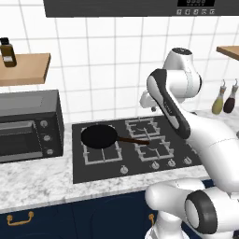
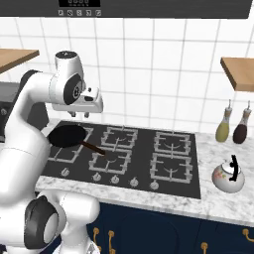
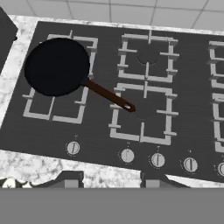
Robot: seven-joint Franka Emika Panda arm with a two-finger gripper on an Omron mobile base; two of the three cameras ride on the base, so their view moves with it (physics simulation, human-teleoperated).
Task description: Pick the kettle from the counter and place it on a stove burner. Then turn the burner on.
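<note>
The kettle (image 2: 228,176), squat and silver-white with a black arched handle, stands upright on the marble counter (image 2: 218,208) to the right of the stove (image 2: 144,151). My gripper (image 2: 85,115) hangs well above the stove's left half, far left of the kettle. In the hand view its fingertips (image 3: 70,179) stand apart at the bottom edge, and the gripper (image 3: 111,181) is open with nothing between them. It looks down on the burners and the row of knobs (image 3: 127,155).
A black pan (image 3: 57,65) sits on the left burner, its brown handle reaching toward the middle front burner (image 3: 142,111). Two bottles (image 2: 231,126) stand at the wall behind the kettle. A dark oven box (image 1: 28,126) stands left of the stove. Wooden shelves (image 2: 240,72) hang above.
</note>
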